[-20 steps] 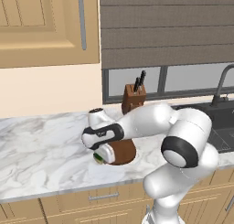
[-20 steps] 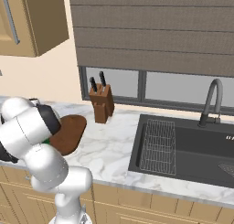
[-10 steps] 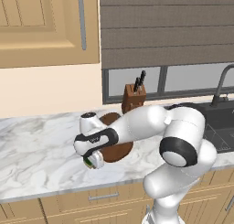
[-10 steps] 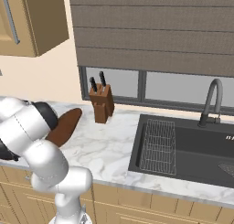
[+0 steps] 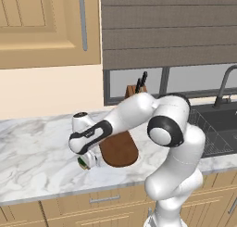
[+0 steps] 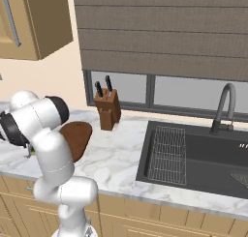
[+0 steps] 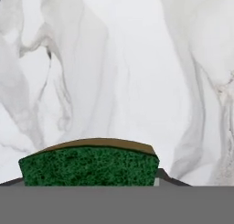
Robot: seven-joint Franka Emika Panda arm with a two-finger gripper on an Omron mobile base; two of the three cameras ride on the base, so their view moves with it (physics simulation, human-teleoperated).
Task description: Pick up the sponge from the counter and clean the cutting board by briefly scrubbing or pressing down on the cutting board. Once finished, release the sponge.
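I had the gripper point(image 5: 86, 162) clamped on the sponge point(image 7: 89, 166) | over bare counter point(image 5: 32, 161), left of the cutting board point(image 5: 119, 149) | scrubbing judged finished, so ready for release

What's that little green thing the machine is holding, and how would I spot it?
Find the white marble counter under the window, then the dark brown oval cutting board. Just left of the board, the jaws hold the sponge: a small block, the only green-and-yellow thing there.

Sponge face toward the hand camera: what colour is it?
Dark green, coarse-textured; the small rectangular sponge shows a thin yellowish-brown edge above it. Best seen in the hand view.
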